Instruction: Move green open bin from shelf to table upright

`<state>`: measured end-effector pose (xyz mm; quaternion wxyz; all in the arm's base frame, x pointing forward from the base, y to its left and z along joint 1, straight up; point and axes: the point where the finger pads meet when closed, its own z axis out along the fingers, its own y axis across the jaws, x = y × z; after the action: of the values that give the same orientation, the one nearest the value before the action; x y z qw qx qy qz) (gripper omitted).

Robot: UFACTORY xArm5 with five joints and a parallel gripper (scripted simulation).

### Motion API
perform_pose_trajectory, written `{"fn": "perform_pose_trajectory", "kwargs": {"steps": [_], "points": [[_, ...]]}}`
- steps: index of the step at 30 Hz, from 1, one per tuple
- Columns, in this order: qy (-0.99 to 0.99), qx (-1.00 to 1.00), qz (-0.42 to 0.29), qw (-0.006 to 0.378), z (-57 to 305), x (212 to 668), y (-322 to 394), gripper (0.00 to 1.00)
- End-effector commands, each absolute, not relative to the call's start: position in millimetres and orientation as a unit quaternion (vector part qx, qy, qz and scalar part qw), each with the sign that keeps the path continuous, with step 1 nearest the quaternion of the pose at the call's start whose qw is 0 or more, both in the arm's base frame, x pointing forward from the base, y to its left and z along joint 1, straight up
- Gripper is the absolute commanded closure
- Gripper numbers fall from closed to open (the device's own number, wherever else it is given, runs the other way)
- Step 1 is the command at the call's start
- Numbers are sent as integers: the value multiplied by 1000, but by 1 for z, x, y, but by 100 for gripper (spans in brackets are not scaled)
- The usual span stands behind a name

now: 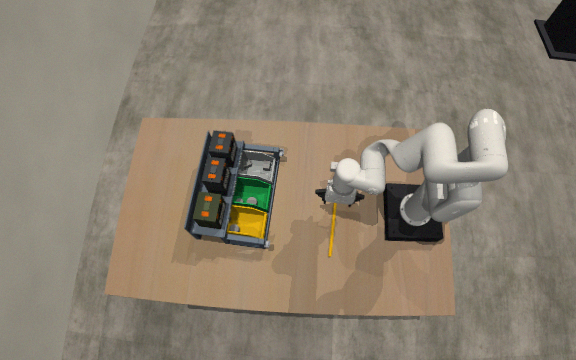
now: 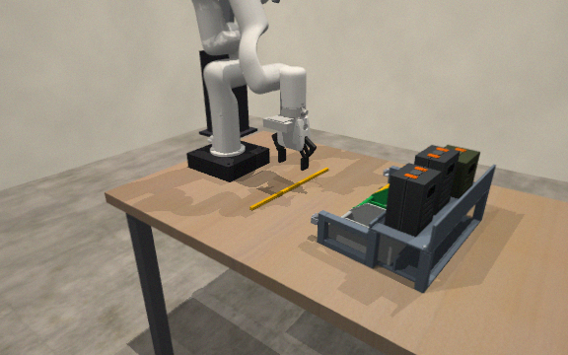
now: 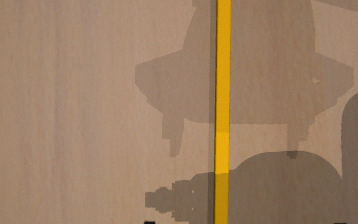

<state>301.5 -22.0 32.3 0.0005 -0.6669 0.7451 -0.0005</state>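
Observation:
The green open bin (image 1: 253, 194) (image 2: 375, 199) stands in the middle of the blue-grey shelf (image 1: 191, 212) (image 2: 457, 207), between a grey bin (image 1: 257, 165) (image 2: 365, 214) and a yellow bin (image 1: 249, 221). Small grey parts lie in it. In the exterior view the black boxes mostly hide it. My gripper (image 1: 340, 196) (image 2: 294, 159) is open and empty. It points down a little above the table (image 1: 168, 280) (image 2: 511, 296) (image 3: 55, 100), to the right of the shelf, over a thin yellow rod (image 1: 332, 232) (image 2: 289, 188) (image 3: 223, 100).
Two black boxes (image 1: 222, 144) (image 1: 214, 175) (image 2: 414, 197) and an olive box (image 1: 208, 210) (image 2: 463, 163) stand on the shelf's upper back row. The robot's black base (image 1: 413, 225) (image 2: 227, 160) sits at the table's right edge.

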Motion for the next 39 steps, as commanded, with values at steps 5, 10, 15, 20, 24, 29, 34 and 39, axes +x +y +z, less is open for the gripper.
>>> {"fn": "perform_pose_trajectory", "kwargs": {"steps": [5,10,15,20,24,29,34,39], "points": [[745,-667,-2,2,56,302,-22,0],[745,-667,-2,2,68,303,-22,0],[745,-667,-2,2,80,303,-22,0],[745,-667,-2,2,81,303,-22,0],[745,-667,-4,-1,79,309,-23,0],[745,-667,-4,-1,79,323,-25,0],[745,-667,-4,-1,79,338,-28,0],[745,-667,-4,-1,80,351,-30,0]]}}
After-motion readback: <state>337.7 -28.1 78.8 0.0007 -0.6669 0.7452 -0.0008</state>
